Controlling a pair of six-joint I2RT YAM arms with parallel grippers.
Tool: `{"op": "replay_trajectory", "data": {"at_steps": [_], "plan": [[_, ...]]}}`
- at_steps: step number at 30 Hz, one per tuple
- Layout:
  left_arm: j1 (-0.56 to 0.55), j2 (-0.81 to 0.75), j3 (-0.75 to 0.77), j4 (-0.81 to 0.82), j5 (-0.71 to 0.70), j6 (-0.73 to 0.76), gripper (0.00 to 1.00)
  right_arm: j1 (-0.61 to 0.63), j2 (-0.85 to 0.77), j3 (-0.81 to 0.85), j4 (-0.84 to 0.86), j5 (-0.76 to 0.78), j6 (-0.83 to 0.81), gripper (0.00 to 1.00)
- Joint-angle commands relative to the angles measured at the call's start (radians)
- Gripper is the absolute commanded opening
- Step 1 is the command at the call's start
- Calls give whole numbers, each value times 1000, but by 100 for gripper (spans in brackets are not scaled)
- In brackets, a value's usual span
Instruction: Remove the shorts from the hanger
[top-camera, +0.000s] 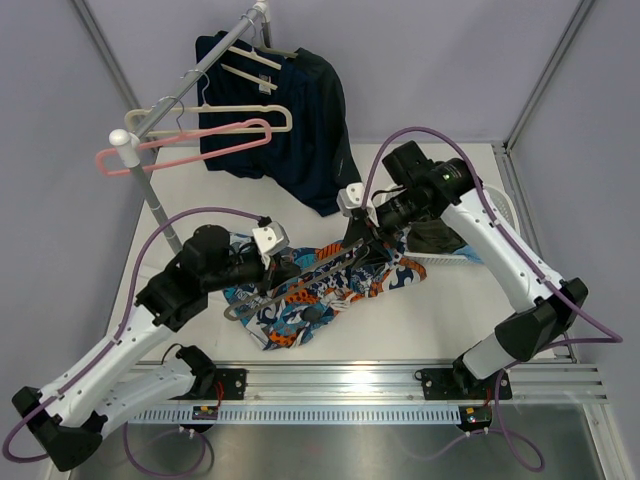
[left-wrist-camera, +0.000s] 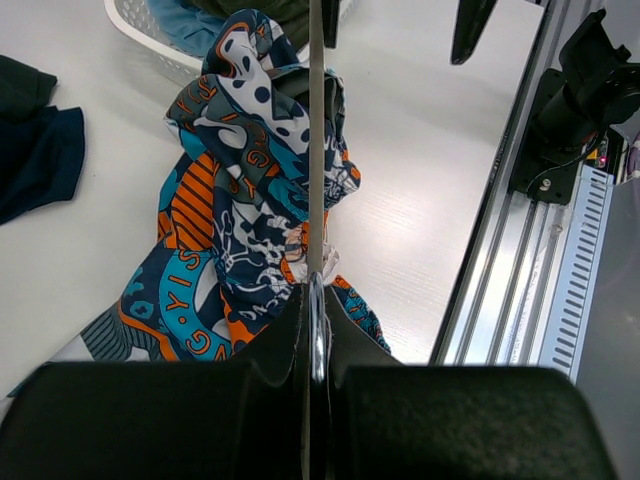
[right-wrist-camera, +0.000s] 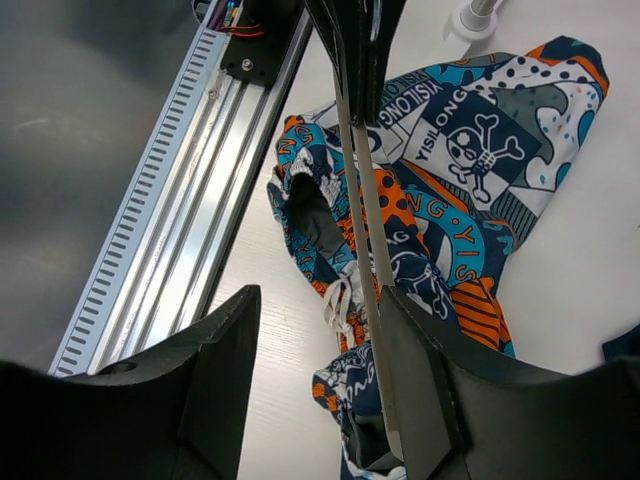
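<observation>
The shorts, patterned in blue, orange and white, lie bunched on the table under a grey hanger. My left gripper is shut on the hanger's thin bar, which runs straight away from it over the shorts. My right gripper stands open at the hanger's other end. The hanger's two bars pass between its fingers, close against the right finger. Shorts fabric and a white drawstring lie below them.
A clothes rack at the back left carries a pink hanger, pale hangers and dark garments. A white basket with clothes stands at the right. The metal rail runs along the near edge.
</observation>
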Motion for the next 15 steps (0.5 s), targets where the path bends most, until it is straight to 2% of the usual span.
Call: {"op": "replay_trajectory", "data": {"at_steps": [1, 5, 8, 15], "plan": [[3, -32, 19, 39, 27, 9, 0, 9, 17, -20, 55, 71, 82, 60], [3, -47, 21, 43, 30, 1, 0, 9, 42, -53, 82, 149, 81, 61], [3, -58, 16, 43, 35, -5, 0, 9, 33, -93, 151, 175, 114, 61], [3, -86, 13, 40, 41, -10, 0, 9, 48, -110, 196, 214, 134, 60]]}}
